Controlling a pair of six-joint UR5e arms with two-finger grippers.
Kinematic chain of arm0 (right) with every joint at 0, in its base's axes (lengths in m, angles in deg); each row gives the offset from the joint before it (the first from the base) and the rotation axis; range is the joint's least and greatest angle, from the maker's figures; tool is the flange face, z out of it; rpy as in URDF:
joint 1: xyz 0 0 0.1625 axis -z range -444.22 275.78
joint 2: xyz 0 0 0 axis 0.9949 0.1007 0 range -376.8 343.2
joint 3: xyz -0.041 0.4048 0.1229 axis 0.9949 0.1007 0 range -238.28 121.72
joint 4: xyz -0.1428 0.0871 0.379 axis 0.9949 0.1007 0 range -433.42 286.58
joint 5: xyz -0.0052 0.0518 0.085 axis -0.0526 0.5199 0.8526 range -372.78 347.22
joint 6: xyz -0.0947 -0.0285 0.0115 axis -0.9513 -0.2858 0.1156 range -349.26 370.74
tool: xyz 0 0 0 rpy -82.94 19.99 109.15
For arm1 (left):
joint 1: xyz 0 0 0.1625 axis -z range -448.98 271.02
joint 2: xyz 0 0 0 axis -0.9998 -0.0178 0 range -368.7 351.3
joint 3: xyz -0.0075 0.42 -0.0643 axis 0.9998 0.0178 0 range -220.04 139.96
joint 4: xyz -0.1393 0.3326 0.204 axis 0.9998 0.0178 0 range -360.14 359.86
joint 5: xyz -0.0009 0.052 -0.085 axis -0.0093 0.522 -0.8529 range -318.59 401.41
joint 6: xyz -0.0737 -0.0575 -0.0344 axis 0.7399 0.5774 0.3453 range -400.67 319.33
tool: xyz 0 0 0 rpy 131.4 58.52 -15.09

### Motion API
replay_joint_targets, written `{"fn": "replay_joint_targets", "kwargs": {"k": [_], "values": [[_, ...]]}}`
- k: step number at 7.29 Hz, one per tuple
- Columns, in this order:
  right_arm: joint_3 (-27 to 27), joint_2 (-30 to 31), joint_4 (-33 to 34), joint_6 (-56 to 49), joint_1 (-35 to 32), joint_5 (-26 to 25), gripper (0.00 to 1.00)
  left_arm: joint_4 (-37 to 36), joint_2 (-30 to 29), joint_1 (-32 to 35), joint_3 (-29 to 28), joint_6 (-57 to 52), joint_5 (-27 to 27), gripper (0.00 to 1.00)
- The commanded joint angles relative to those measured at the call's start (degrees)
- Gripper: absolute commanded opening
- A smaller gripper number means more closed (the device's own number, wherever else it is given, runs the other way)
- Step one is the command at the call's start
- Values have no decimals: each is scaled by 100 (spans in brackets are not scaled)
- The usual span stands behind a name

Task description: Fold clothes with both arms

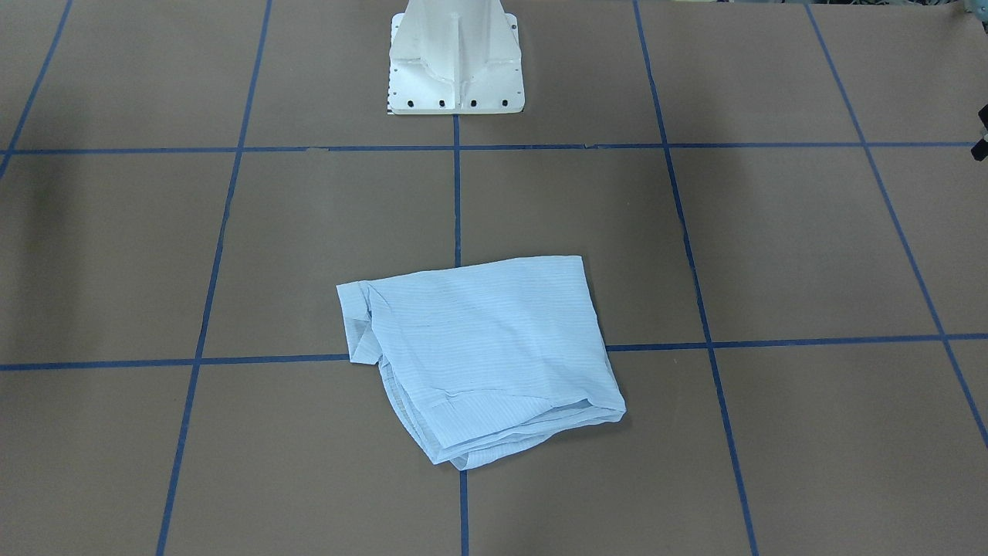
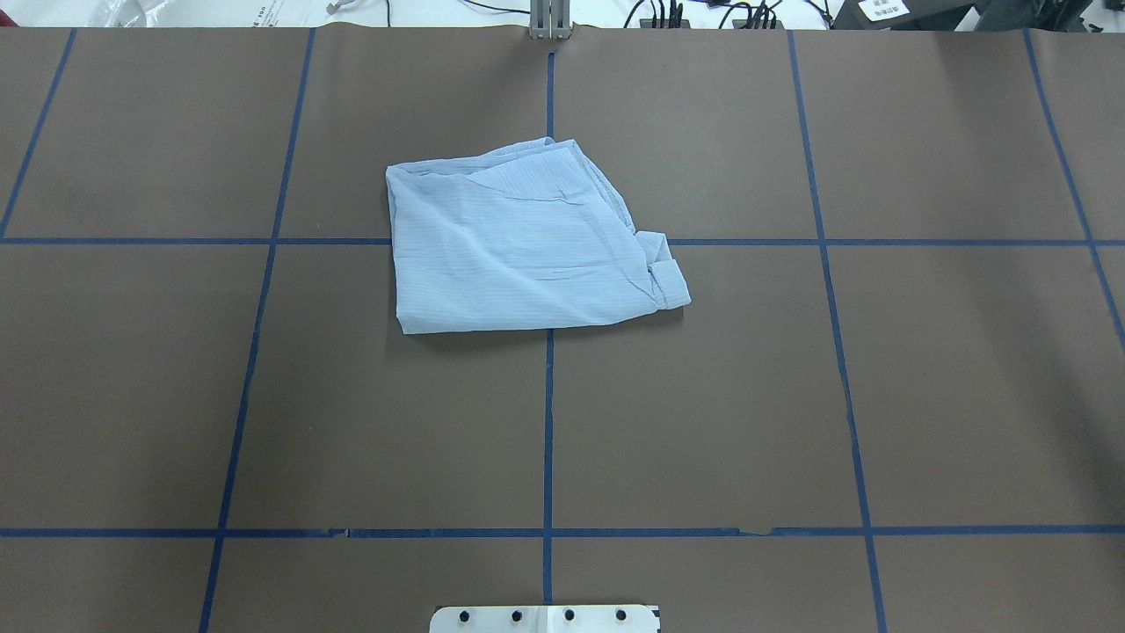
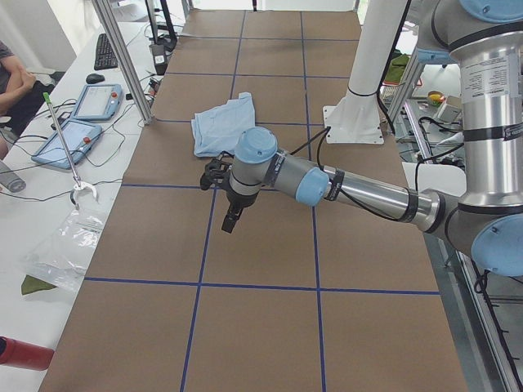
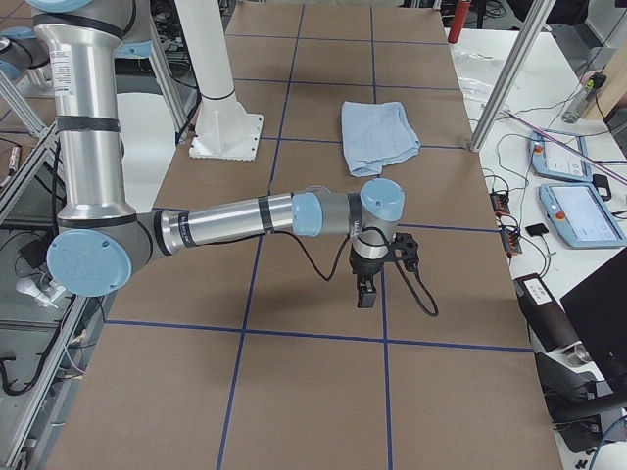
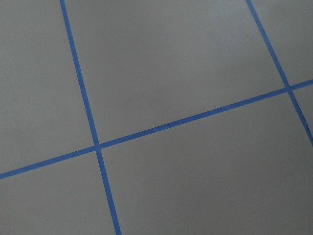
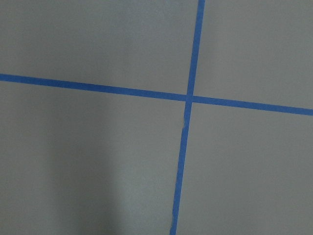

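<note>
The clothes are one light-blue striped shirt, lying folded into a rough rectangle on the brown table, just past the centre on the side away from the robot. A cuff sticks out at one corner. Both arms hang well away from it. In the exterior left view the near left arm reaches over the table, and its left gripper points down above bare table short of the shirt. In the exterior right view the right gripper does the same, with the shirt beyond it. The left gripper is open; I cannot tell whether the right one is open or shut. Both wrist views show only table and tape.
Blue tape lines divide the table into squares. The white pedestal stands at the robot's edge. A side bench holds tablets, cables, a red bottle and a person's arm. Metal posts rise at the table's far edge.
</note>
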Motion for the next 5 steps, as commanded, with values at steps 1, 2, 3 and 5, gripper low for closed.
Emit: {"fn": "replay_joint_targets", "kwargs": {"k": [1,2,3,5], "values": [[115,9,-12,8,0,-7,100,-11,26,2,12,67,38,100],[273,-78,-21,16,9,-25,100,-20,43,11,64,15,12,99],[396,-261,-30,16,9,-43,100,-11,61,19,73,15,38,100],[547,-562,-21,43,18,-25,100,-11,61,11,3,67,20,100]]}}
